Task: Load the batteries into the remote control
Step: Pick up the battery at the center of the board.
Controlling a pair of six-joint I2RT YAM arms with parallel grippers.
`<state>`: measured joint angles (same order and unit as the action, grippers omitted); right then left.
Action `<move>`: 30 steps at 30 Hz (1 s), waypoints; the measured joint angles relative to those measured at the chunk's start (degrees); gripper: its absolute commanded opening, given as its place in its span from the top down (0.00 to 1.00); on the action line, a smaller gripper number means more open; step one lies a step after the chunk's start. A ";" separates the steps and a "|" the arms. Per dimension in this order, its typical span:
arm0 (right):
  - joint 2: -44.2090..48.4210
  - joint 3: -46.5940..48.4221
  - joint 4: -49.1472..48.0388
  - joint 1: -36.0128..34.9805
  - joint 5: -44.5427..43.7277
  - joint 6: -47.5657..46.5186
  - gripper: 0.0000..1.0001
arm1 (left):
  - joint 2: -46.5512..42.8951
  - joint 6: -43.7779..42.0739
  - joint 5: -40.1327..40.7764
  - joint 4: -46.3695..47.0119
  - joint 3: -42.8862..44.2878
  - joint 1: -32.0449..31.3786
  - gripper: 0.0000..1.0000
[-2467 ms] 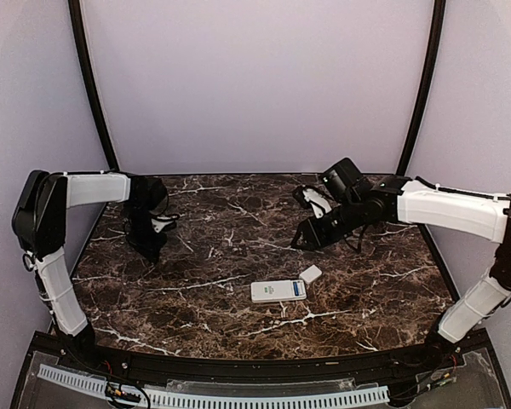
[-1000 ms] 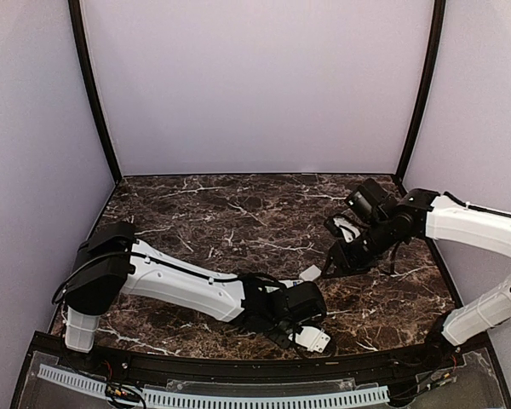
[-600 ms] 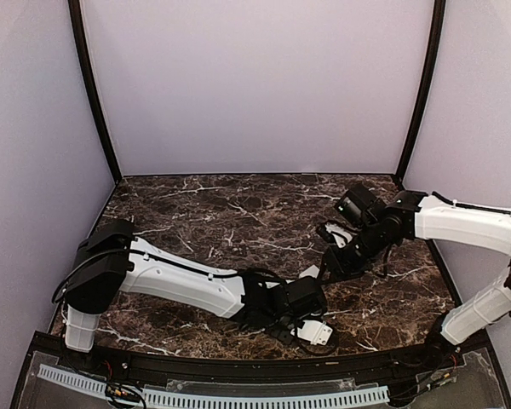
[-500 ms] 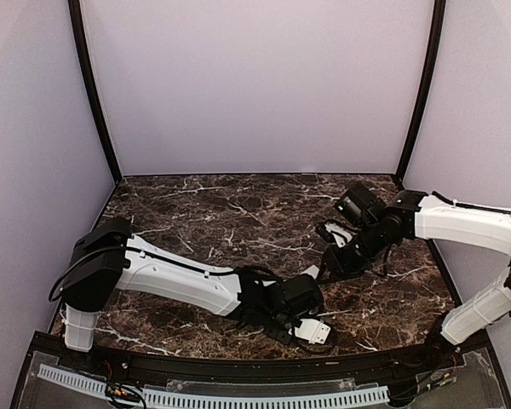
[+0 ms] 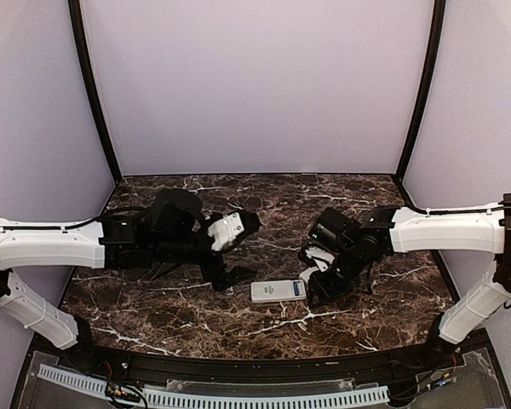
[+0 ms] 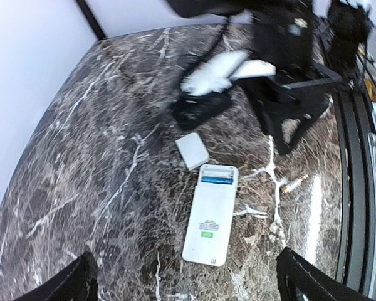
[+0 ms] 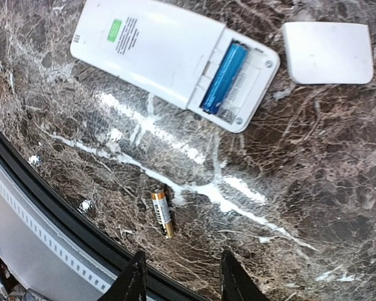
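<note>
The remote control (image 5: 277,291) lies face down near the table's middle, its battery bay open at the right end. One blue battery (image 7: 224,77) sits in the bay (image 6: 216,179). A second battery (image 7: 162,214), silvery with gold ends, lies loose on the marble (image 6: 293,184) near the front edge. The white cover piece (image 7: 328,52) rests beside the bay (image 6: 192,150). My left gripper (image 5: 236,250) hovers left of the remote, open wide and empty (image 6: 189,293). My right gripper (image 5: 318,290) hangs over the remote's right end, jaws apart with nothing between them (image 7: 183,282), close to the loose battery.
The dark marble table ends in a black rail (image 5: 238,362) along the front, close to the loose battery (image 7: 31,207). Purple walls and black frame posts (image 5: 94,94) enclose the back and sides.
My left arm has pulled back from the front edge to the left of the remote, uncovering it, and its jaws have opened. The right gripper has moved nearer and leftwards to the remote's battery end.
</note>
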<state>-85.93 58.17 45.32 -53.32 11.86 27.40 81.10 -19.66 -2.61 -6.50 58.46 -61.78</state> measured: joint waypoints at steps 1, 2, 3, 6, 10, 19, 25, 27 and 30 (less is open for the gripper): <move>-0.39 0.00 -0.13 -0.94 -0.15 0.22 0.63 | -2.67 2.95 0.00 1.66 -2.38 1.55 0.01; -0.96 0.00 -0.31 -1.73 -0.22 0.39 0.63 | -4.98 5.66 0.15 2.99 -4.46 2.93 0.01; -1.62 0.02 -0.39 -2.43 -0.31 0.57 0.63 | -6.62 7.87 0.33 4.04 -5.95 4.09 0.01; -5.42 1.20 0.15 -4.87 -1.57 0.81 0.63 | -9.97 14.84 2.54 5.57 -8.74 7.04 0.01; -11.56 5.22 1.73 -7.87 -3.67 0.76 0.63 | -9.14 20.72 5.33 5.38 -8.79 8.66 0.01; -19.93 11.93 6.16 -10.97 -7.98 0.11 0.69 | -5.99 25.29 7.19 4.96 -9.68 9.55 0.01; -23.50 14.64 8.72 -12.37 -9.22 -0.31 0.82 | -5.97 25.31 7.48 5.22 -10.43 9.55 0.01; -24.70 16.06 9.51 -12.72 -9.62 -0.59 0.88 | -5.95 25.31 7.54 5.49 -10.78 9.55 0.01; -25.90 17.66 10.49 -13.16 -10.40 -0.70 0.93 | -5.77 25.29 7.58 5.62 -11.15 9.55 0.01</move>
<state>-111.83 75.83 55.81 -66.48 1.45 26.70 75.33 5.63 4.97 -0.89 47.31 -52.23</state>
